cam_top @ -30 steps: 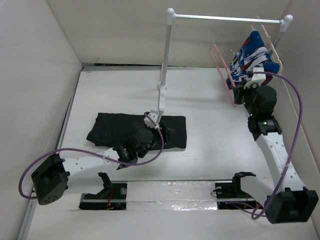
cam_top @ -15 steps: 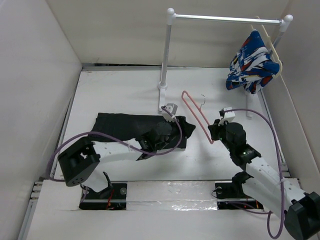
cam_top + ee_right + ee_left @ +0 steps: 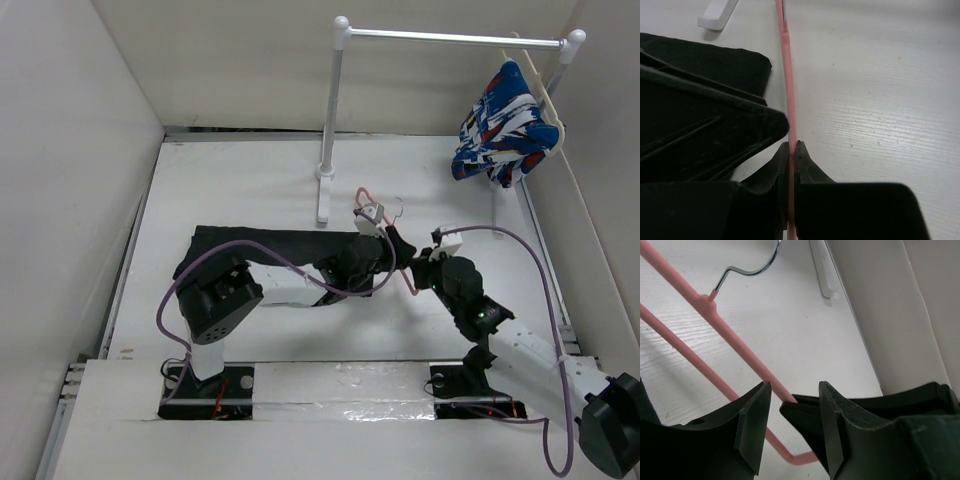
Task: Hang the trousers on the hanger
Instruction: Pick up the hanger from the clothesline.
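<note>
Hanger (image 3: 740, 347), thin pink triangle, has come down to the long black trousers (image 3: 270, 245), clamped in the right gripper (image 3: 791, 150); left gripper (image 3: 793, 386) has jaws apart, so threading can begin.

A white clothes rail (image 3: 450, 38) stands at the back of the white table (image 3: 240, 190), its left post (image 3: 333, 110) upright. A blue, white and red patterned garment (image 3: 503, 125) hangs from a cream hanger (image 3: 548, 95) at the rail's right end.

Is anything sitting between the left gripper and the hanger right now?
Yes. The left wrist view shows the right gripper's black fingertips between the open left gripper and the pink hanger, which they pinch.
</note>
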Controlling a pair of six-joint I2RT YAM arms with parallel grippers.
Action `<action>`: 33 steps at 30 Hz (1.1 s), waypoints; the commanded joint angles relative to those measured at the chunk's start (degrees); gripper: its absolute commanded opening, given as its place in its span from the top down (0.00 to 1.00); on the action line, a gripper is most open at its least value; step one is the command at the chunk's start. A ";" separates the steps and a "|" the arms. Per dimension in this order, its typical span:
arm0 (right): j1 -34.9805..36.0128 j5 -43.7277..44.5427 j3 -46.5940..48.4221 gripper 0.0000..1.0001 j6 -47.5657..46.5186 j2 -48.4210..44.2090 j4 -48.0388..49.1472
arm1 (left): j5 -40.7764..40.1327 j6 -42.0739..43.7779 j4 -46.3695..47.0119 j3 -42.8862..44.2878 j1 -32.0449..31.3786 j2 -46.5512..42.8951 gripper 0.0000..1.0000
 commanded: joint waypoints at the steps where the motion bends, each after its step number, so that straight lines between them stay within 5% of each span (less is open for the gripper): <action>1: 1.34 2.15 0.14 1.00 0.52 -1.31 5.14 | -1.82 -0.65 -0.82 5.18 -0.05 1.61 0.59; 20: 5.13 7.16 0.14 1.00 0.17 -3.16 4.51 | -2.35 -1.62 -6.98 10.37 0.56 7.58 0.60; 24: 6.88 7.85 0.31 1.00 0.34 -2.54 4.01 | -1.91 -2.14 -5.06 10.03 0.56 8.29 0.75; 25: 6.88 8.30 0.66 1.00 0.61 -2.72 2.78 | -1.56 -2.05 -4.97 9.77 0.56 8.29 0.89; 27: 7.41 8.65 0.76 1.00 1.40 -3.25 1.18 | -1.47 -2.05 -5.14 9.41 0.56 7.68 1.00; 33: 10.92 7.42 1.98 0.56 2.89 -8.34 -8.47 | 0.90 -4.86 3.09 -0.33 1.09 3.38 1.00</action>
